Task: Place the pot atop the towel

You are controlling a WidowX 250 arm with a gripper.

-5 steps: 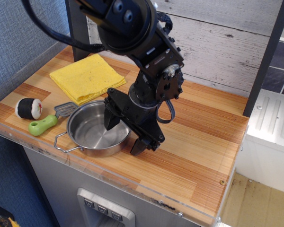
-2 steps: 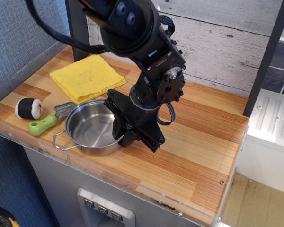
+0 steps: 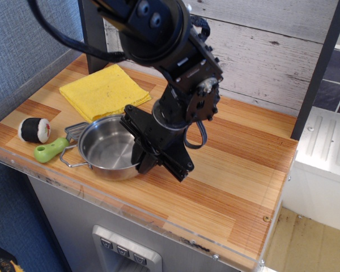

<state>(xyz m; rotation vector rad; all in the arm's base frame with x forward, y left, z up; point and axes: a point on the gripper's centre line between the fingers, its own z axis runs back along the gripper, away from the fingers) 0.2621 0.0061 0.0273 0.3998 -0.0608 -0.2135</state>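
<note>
**A:** Where is the shallow round shiny stainless-steel pot [image 3: 107, 148] just now?

**B:** It stands near the front edge of the striped wooden counter [image 3: 238, 170], with its far rim close to the near corner of the folded square bright-yellow towel [image 3: 105, 92]. Whether that rim overlaps the cloth I cannot tell. A thin wire loop handle sticks out from the pot's left side toward the counter's front edge.

**A:** And the black gripper [image 3: 150, 156]?

**B:** It is at the pot's right rim. One finger reaches down inside the bowl and the other runs along the outside, so the two are pressed together on the pot wall. The dark arm above leans in from the back of the counter and covers the pot's right edge.

**A:** Is the pot sitting flat?

**B:** I cannot tell from this angle. Its base looks close to the wood, but the right side is hidden behind the gripper.

**A:** What lies round the pot?

**B:** Just to the pot's left lies a spatula with a lime-green handle and a grey metal blade [image 3: 59, 143], the blade end touching or nearly touching the pot's rim. Farther left of the pot sits a toy sushi roll, black outside with a white and red end [image 3: 34, 129]. Behind the pot, beyond the towel, is a whitewashed plank wall [image 3: 260, 51].
</note>
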